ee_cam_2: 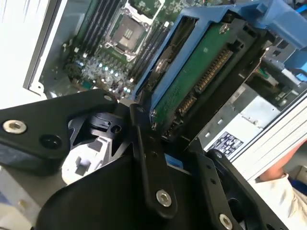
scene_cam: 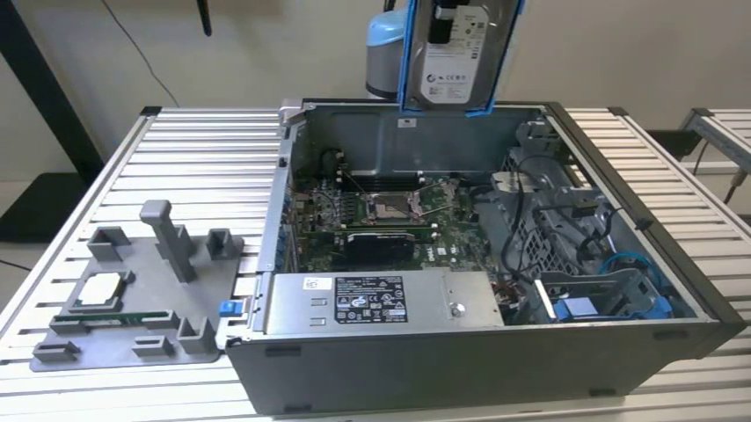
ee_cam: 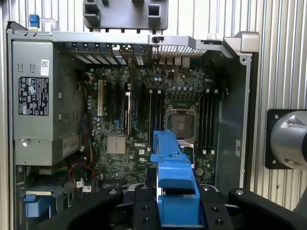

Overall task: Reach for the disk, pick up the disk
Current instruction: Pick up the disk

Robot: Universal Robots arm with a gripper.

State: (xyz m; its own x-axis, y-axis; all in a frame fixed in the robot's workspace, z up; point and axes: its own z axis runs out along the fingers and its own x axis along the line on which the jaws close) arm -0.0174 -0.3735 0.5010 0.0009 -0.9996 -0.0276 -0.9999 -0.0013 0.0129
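Observation:
The disk hangs upright in the air above the far wall of the open computer case. It is a silver drive with a white label in a bright blue bracket. My gripper is shut on the disk, with black fingers on either side of the blue bracket. In the second wrist view the disk shows its green circuit board and connector, and a black finger presses against its edge. The motherboard lies well below the disk.
Inside the case are the motherboard with a bare CPU socket, a power supply and a blue bay. A grey fixture at the exterior view's left holds a CPU chip. A person's sleeve is beside the case.

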